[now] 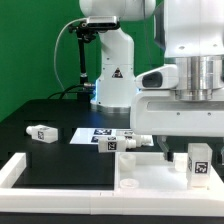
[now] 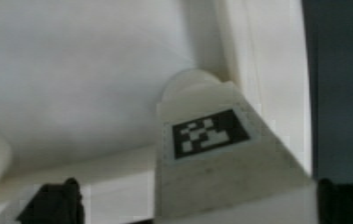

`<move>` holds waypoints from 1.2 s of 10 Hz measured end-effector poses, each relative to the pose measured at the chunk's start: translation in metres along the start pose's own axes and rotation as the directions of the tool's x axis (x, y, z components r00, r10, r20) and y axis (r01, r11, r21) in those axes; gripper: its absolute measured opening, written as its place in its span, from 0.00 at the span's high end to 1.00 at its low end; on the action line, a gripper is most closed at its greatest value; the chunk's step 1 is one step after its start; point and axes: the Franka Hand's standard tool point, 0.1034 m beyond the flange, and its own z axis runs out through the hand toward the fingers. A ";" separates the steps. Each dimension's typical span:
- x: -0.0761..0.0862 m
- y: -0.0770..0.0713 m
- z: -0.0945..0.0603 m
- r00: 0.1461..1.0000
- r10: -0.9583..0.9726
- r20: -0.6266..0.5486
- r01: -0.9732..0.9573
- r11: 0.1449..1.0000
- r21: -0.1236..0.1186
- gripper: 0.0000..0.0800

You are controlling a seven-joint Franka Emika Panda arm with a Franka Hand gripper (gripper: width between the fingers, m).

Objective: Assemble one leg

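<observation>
The jaws (image 1: 190,150) straddle one upright leg (image 1: 198,163) inside the tray-like panel (image 1: 60,181).

A small white plastic leg with a square tag (image 1: 199,163) stands upright inside the large white tray-like panel (image 1: 40,163), toward the exterior view's right. Behind the panel, three similar pegs (image 1: 42,133) (image 1: 108,143) lie on the black table (image 1: 30,112), one left, two centre.

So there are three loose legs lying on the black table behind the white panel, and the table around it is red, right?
Not quite. The table is black where the three loose legs lie, one leg toward the exterior view's left and two legs by the marker board, all behind the white panel. Nothing there is red; the exterior view shows a green backdrop.
</observation>
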 end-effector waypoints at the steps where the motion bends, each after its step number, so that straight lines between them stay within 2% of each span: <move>1: 0.000 0.002 0.000 1.000 0.029 -0.001 -0.029 1.000 -0.001 0.22; 2: 0.000 0.002 0.000 0.998 0.056 -0.001 -0.056 0.998 -0.002 0.22; 3: 0.000 0.002 0.000 0.996 0.089 0.000 -0.089 0.996 0.000 0.43; 4: 0.000 0.002 0.001 0.981 0.193 0.000 -0.193 0.981 0.002 0.43; 5: 0.000 0.002 0.001 0.963 0.270 0.000 -0.270 0.963 0.001 0.65; 7: 0.000 0.003 0.002 0.894 0.449 -0.004 -0.449 0.894 0.000 0.64; 9: -0.001 0.006 0.002 0.725 0.689 -0.005 -0.689 0.725 -0.006 0.64; 10: -0.002 0.006 0.002 0.585 0.811 -0.003 -0.811 0.585 -0.010 0.64; 12: -0.004 0.010 0.003 0.153 0.987 0.041 -0.988 0.154 -0.021 0.64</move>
